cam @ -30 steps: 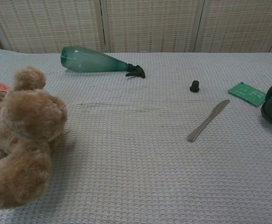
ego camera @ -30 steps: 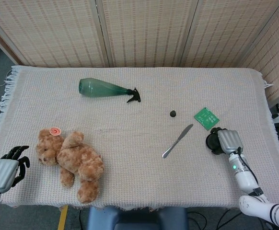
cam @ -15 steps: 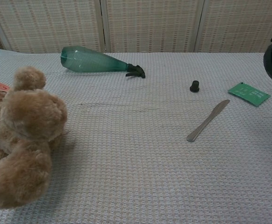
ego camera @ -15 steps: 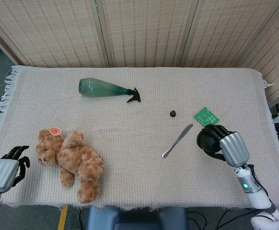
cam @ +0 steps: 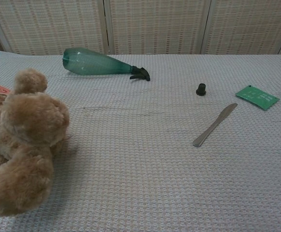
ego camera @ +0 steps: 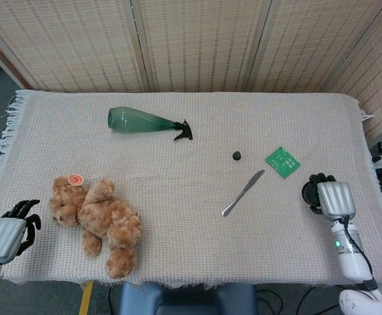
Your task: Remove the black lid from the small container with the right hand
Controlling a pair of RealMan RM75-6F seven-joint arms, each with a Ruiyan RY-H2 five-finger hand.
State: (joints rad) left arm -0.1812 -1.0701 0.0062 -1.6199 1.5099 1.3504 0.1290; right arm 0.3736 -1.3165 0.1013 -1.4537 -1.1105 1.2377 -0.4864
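Your right robot hand [ego camera: 327, 197] sits at desk [ego camera: 178, 216] edge, fingers curled, holding dark round container

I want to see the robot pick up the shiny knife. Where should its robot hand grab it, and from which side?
Probably by the handle, the thicker rounded end nearest the robot. The knife lies flat on the cloth, slanting with its blade tip toward the green packet. The right robot hand is the closer one, so it could come down from above and from the right, pinching across the narrow handle.
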